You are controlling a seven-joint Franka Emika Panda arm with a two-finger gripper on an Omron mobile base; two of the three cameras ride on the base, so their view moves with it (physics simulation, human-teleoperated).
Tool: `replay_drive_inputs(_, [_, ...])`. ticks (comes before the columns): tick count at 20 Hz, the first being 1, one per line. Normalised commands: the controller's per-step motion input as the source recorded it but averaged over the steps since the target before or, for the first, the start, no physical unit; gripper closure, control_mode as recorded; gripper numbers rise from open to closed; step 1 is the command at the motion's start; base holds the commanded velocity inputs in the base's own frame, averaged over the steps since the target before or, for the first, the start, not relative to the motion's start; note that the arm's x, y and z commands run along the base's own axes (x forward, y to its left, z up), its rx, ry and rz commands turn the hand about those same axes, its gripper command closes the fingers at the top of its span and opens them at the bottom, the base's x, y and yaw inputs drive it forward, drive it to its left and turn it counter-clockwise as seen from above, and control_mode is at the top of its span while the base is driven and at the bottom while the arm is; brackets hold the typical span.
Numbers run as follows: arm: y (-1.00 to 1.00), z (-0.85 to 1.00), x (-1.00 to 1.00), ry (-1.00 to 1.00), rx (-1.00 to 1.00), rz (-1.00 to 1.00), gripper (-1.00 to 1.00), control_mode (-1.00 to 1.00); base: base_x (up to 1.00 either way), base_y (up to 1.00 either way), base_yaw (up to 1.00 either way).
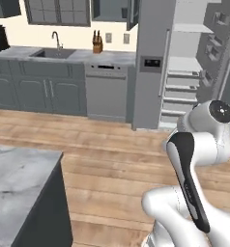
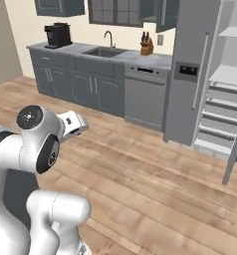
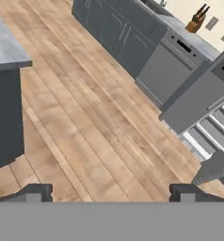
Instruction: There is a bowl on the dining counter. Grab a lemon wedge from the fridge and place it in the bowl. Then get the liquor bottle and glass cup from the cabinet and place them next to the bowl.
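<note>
Across the wooden floor [image 1: 102,159], in the left base view, the fridge [image 1: 153,62] stands with its left door shut, bearing a long bar handle and a dark dispenser panel [image 1: 151,62]; its right half is open, showing white shelves [image 1: 182,91], and the open door [image 1: 218,43] swings out to the right. No lemon wedge can be made out on those shelves at this size. To the left of the fridge is a dishwasher [image 1: 106,91], then grey base cabinets [image 1: 37,89] under a marble worktop with a sink [image 1: 51,53] and a knife block [image 1: 97,43]. A corner of the dining counter [image 1: 15,188] shows at lower left, its visible top bare. The arm [image 1: 194,164] rises at lower right, folded.

In the right base view the same fridge [image 2: 192,69] sits to the right, open shelves [image 2: 222,104] beside the shut door. A coffee machine [image 2: 58,35] stands at the far left of the worktop, the sink [image 2: 103,51] and knife block [image 2: 147,46] further along. The arm [image 2: 36,149] fills the lower left.

In the hand view, tilted, the gripper [image 3: 111,193] hangs over the floor [image 3: 85,122] with its two fingers [image 3: 36,192] spread wide apart, holding nothing. The dining counter [image 3: 5,52] edge is at upper left, the fridge [image 3: 198,99] and its shelves [image 3: 210,134] at right.
</note>
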Motion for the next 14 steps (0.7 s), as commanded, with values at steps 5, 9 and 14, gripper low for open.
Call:
replay_drive_inputs(5, [0.0, 0.0, 0.0, 0.0, 0.0, 0.0, -1.0, 1.0, 1.0, -0.11, 0.38])
replay_drive_inputs(9, [0.0, 0.0, 0.0, 0.0, 0.0, 0.0, -1.0, 1.0, 1.0, -0.05, 0.32])
replay_drive_inputs(14, [0.0, 0.0, 0.0, 0.0, 0.0, 0.0, -1.0, 1.0, 1.0, 0.0, 0.16])
